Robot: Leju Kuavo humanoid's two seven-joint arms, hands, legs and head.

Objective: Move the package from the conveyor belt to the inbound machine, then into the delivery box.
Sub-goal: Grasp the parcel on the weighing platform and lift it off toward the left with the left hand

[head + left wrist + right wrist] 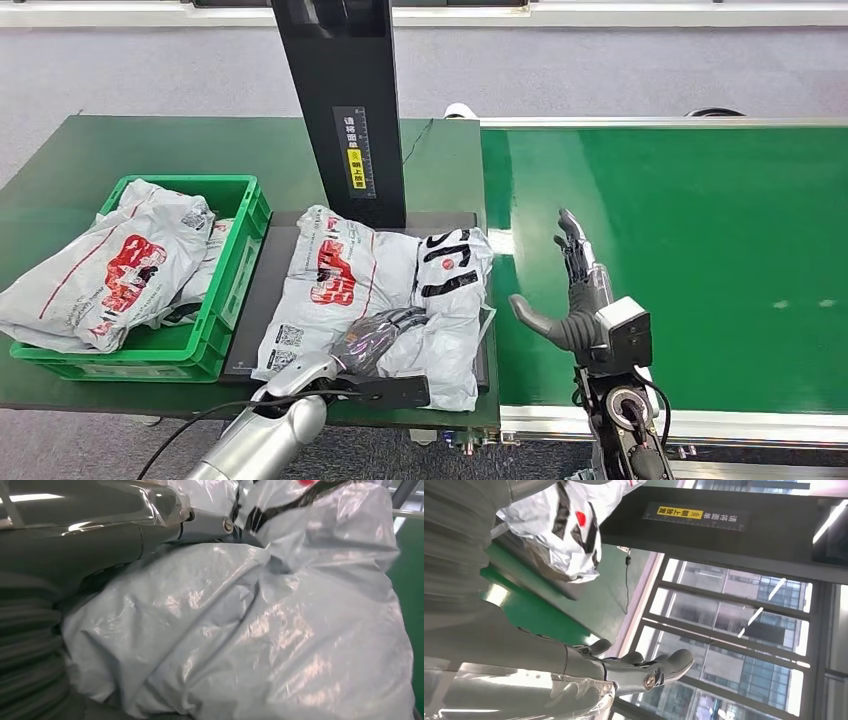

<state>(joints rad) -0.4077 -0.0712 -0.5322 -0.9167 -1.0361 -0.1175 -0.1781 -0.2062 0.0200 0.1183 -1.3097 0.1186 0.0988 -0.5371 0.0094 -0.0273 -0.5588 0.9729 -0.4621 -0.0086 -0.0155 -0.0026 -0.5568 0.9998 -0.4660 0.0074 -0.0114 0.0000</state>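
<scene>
Your left hand (375,340) lies on the grey package (385,290) resting on the inbound machine (262,300), grip apparently closed. Gather plastic firmly before lifting toward the green box (235,260); right hand (572,295) hovers empty, fingers spread.

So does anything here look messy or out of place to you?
Slightly. The package on the black platform spills over its near edge, crumpled, with the left hand resting on it. In the green crate, another bag droops over the left rim. Nothing looks torn or spilled.
</scene>
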